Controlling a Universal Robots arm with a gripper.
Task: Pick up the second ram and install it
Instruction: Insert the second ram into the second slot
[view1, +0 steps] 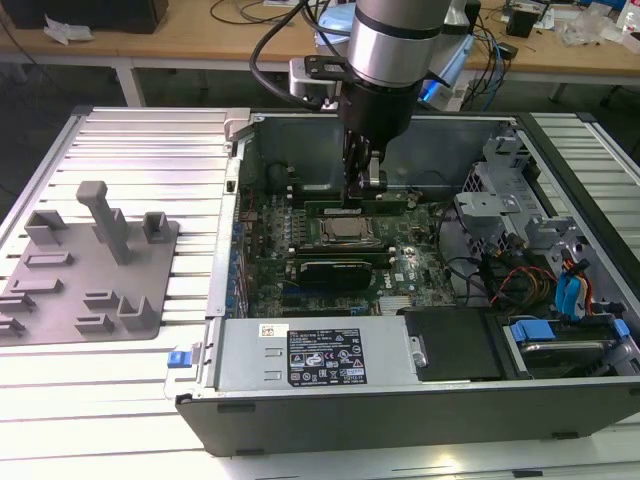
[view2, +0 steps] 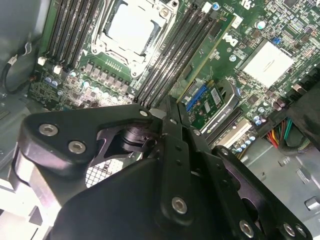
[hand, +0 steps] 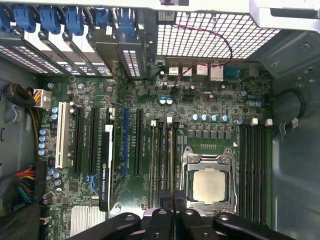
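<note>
gripper, fingers closed together on what looks like the second ram, holds it edge-down at a slot just beside the cpu socket; seating it calls for a square, even push.

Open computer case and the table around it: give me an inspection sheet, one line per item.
Surface: slatted metal table, with the open computer case lying on it.
Job's things: green ram stick at the memory slots beside the processor socket, just under the gripper; seating cannot be told.
Clutter: grey tray on the exterior view's left.
Grippers: gripper lowered into the case over the slots.
Cables: black hose looping off the arm; coloured wires inside the case.
Surroundings: wooden bench behind.
</note>
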